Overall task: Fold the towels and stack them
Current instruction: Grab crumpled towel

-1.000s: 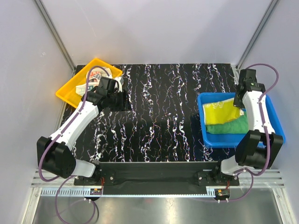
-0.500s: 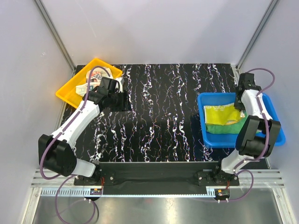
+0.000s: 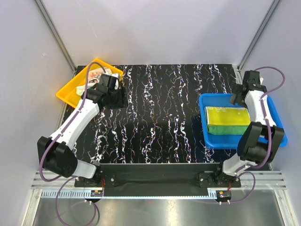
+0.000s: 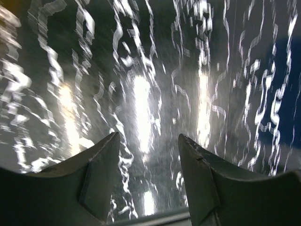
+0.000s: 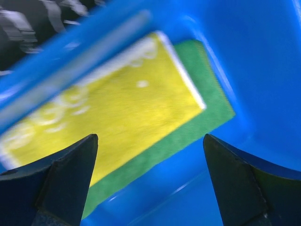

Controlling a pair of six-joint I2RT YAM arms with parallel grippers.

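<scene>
Yellow towel (image 3: 226, 114) atop green towel (image 3: 229, 129) inside blue bin (image 3: 221, 141), right tool (image 5: 148, 146) agape above, left tool (image 4: 146, 141) agape near yellow tray (image 3: 66, 94).

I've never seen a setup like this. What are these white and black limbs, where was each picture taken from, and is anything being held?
They are two robot arms bolted at the near edge of a black marbled table. The wide picture looks down from above. The other two come from cameras on the wrists, so the dark wedges at the bottom are each gripper's own fingers. The left gripper hangs open over bare table beside a yellow tray that holds a printed towel. The right gripper is open above a blue bin, where a folded yellow towel lies on a green towel. Neither gripper holds anything.
</scene>
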